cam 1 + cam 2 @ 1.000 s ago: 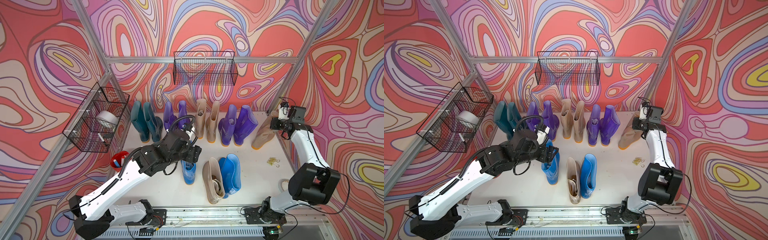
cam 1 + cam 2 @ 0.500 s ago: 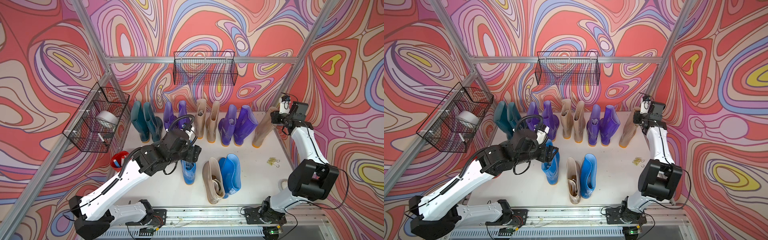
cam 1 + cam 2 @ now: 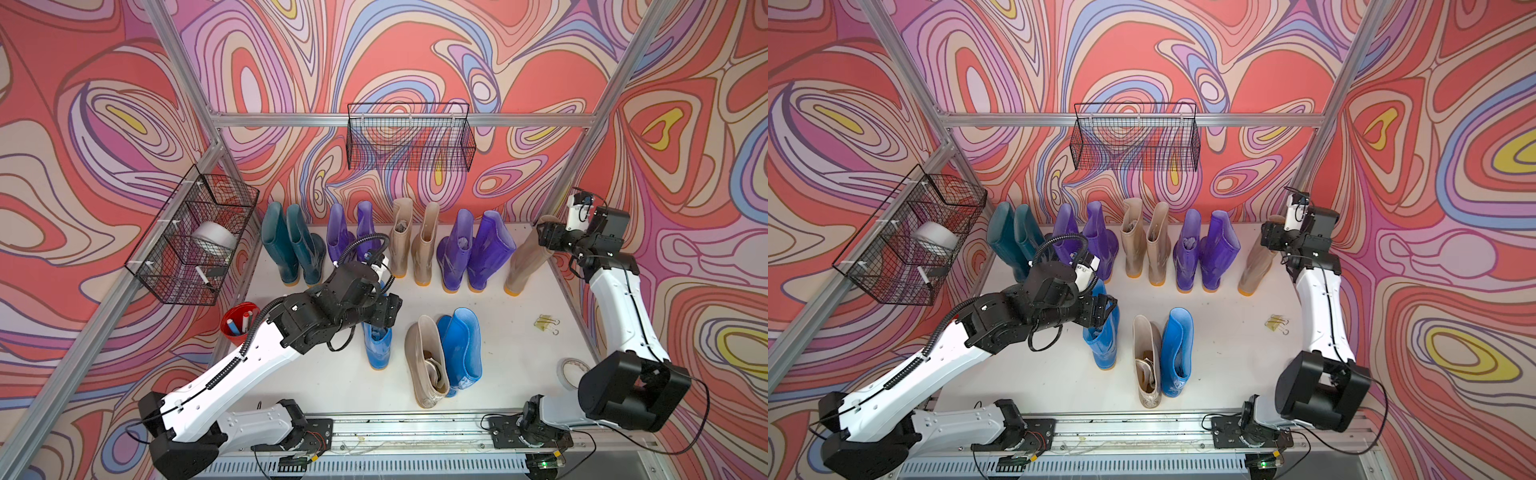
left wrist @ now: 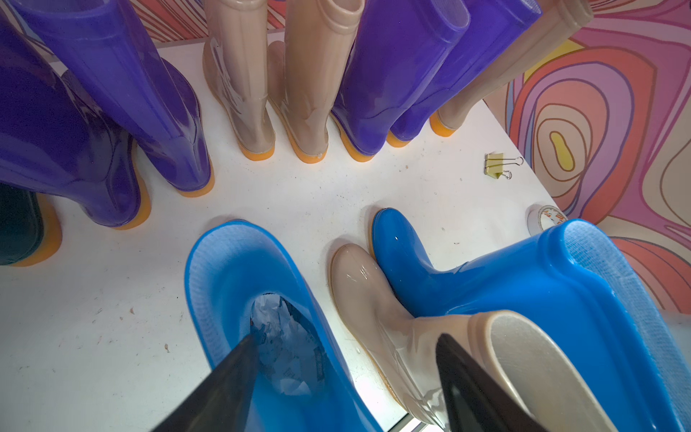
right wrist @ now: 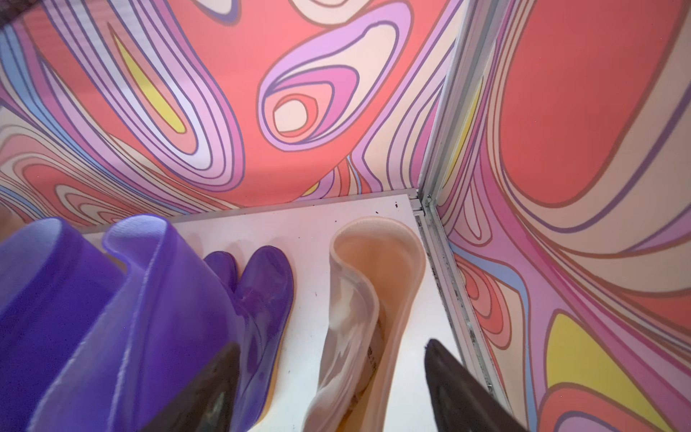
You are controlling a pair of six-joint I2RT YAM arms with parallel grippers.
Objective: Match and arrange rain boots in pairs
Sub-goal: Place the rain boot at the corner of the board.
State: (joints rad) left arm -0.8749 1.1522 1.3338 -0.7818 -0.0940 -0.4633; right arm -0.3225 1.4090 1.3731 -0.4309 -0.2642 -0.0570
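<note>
Blue boot [image 3: 377, 347] upright at centre frame, axis vertical, mouth up — directly under the left gripper [image 3: 384, 311], jaws wide, one finger [image 4: 235, 374] inside the rim. Mate [image 3: 461, 353] just right, past a beige boot [image 3: 428, 370]. Right gripper [image 3: 544, 239] wide too, astride the upper-right beige boot [image 3: 525, 262].

Rain boots [image 3: 486, 253] wall off the table [image 3: 515, 340] from 10 to 2 o'clock. Near the centre, a lone blue boot [image 3: 378, 345] stands apart from a touching beige boot [image 3: 426, 365] and second blue boot [image 3: 461, 349], leaving a narrow lane. From 3 to 5 o'clock the table lies open but for binder clips [image 3: 547, 324] and a tape roll [image 3: 571, 370].
</note>
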